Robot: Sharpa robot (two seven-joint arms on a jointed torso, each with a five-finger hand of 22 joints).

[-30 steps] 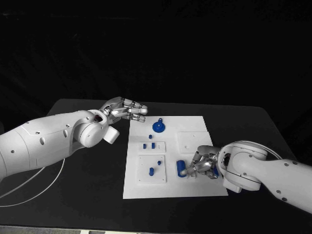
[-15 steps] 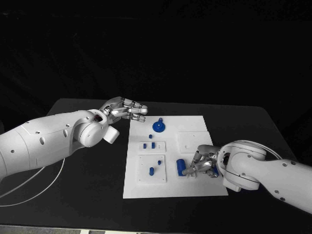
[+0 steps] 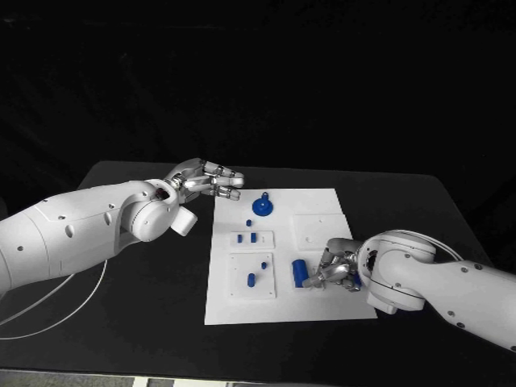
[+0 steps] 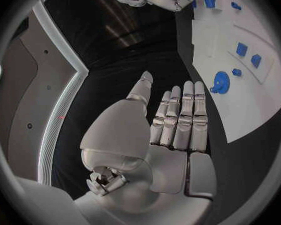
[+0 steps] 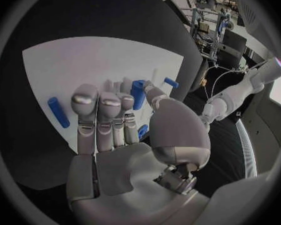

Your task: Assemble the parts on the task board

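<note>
Partly hidden blue part (image 5: pixel 138 94) beside right hand (image 3: pixel 337 272); left hand (image 3: pixel 208 179) spread, empty.

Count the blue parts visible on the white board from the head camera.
7: a round one at the far end, a small one near it, two small ones on the upper plate, two on the lower plate, a long one beside the right hand, whose fingers may hide more.
</note>
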